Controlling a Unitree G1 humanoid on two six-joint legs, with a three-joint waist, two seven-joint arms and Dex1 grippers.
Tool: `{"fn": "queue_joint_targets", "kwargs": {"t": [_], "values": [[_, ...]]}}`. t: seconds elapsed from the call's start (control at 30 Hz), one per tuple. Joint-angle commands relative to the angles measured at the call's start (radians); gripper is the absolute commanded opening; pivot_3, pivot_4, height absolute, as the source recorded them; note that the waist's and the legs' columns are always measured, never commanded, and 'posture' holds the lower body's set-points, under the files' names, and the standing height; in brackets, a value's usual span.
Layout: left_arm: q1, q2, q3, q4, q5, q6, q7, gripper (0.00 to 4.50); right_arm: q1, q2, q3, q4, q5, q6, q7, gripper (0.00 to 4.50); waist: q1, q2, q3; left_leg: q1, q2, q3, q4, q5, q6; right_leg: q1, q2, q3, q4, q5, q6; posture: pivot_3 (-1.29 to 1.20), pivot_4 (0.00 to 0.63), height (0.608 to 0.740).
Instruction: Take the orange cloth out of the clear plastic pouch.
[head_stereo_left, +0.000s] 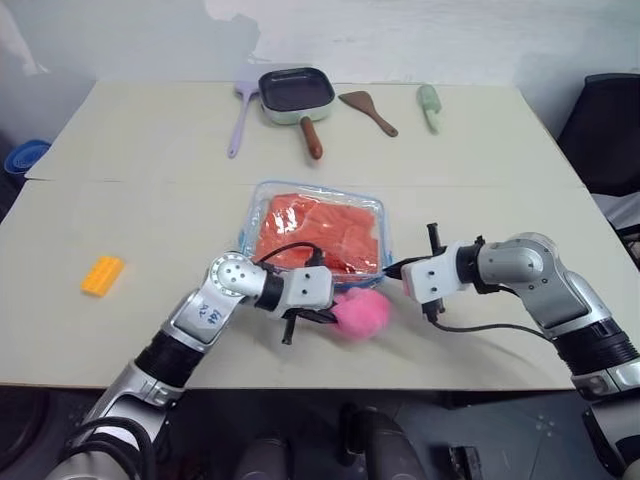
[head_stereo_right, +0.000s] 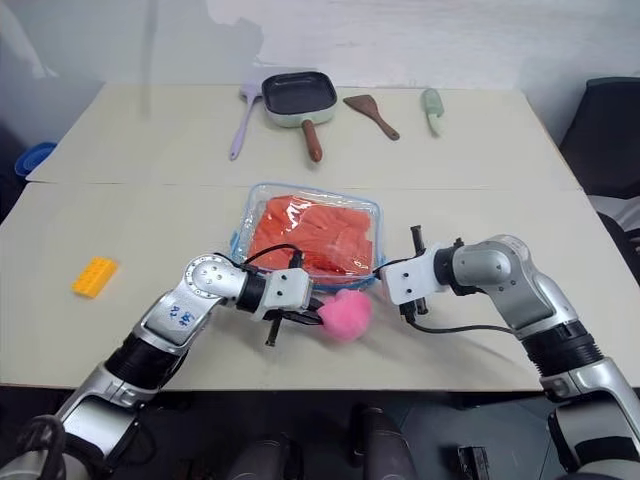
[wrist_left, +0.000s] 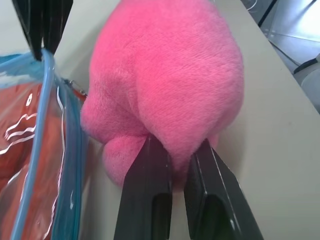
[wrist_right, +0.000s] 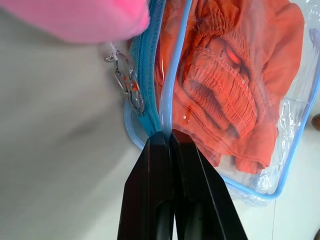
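The clear plastic pouch (head_stereo_left: 318, 188) with light blue trim lies flat mid-table, and the wrinkled orange cloth (head_stereo_left: 318, 235) is inside it. A pink fluffy ball (head_stereo_left: 360, 314) rests against the pouch's near right corner. My left gripper (head_stereo_left: 333, 317) reaches in from the left and is shut on the ball's fluff (wrist_left: 170, 75). My right gripper (head_stereo_left: 386, 271) comes from the right and is shut on the pouch's blue edge (wrist_right: 172, 75) at that corner, beside the zipper pull (wrist_right: 125, 80). The cloth (wrist_right: 230, 85) shows through the plastic just past the pinched edge.
At the table's far side lie a frying pan (head_stereo_left: 296, 90), a purple spatula (head_stereo_left: 242, 115), a brown spatula (head_stereo_left: 368, 110) and a green utensil (head_stereo_left: 430, 105). A small yellow-orange block (head_stereo_left: 102, 275) sits at the left. A black chair (head_stereo_left: 610, 130) stands off the right edge.
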Motion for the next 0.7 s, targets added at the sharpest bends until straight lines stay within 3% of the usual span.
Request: {"fn": "queue_joint_targets", "kwargs": {"t": [0.03,0.43,0.57,0.7], "values": [[0.061,0.084,0.090,-0.050,-0.037,0.042,-0.008,0.19,-0.033,-0.045,-0.037,0.036,-0.009,-0.051,-0.003,0.03,-0.005,0.000,0.000,0.000,0.000,0.000,0.000,0.000,0.000,0.000,0.000,0.000,0.000,0.000,0.000,0.00,0.150,0.740],[0.335,0.309,0.425,-0.169,-0.179,0.180,0.051,0.19,-0.047,-0.116,-0.057,0.189,-0.001,-0.295,-0.051,0.03,-0.014,0.002,0.001,0.001,0.001,0.000,-0.001,0.000,-0.001,0.000,-0.001,0.000,-0.002,-0.001,-0.002,0.00,0.150,0.740],[0.420,0.403,0.593,-0.109,-0.248,0.225,0.018,0.19,-0.005,-0.151,-0.072,0.181,0.051,-0.358,-0.047,0.03,-0.015,0.003,0.002,0.002,0.001,0.000,-0.002,-0.001,-0.002,-0.001,-0.001,0.000,-0.002,-0.002,-0.003,0.00,0.150,0.740],[0.423,0.446,0.643,-0.037,-0.269,0.221,0.003,0.19,0.022,-0.160,-0.082,0.180,0.088,-0.389,-0.040,0.03,-0.014,0.005,0.003,0.001,0.001,0.000,-0.002,-0.001,-0.002,-0.001,-0.001,-0.001,-0.002,-0.002,-0.003,0.00,0.150,0.740]]}}
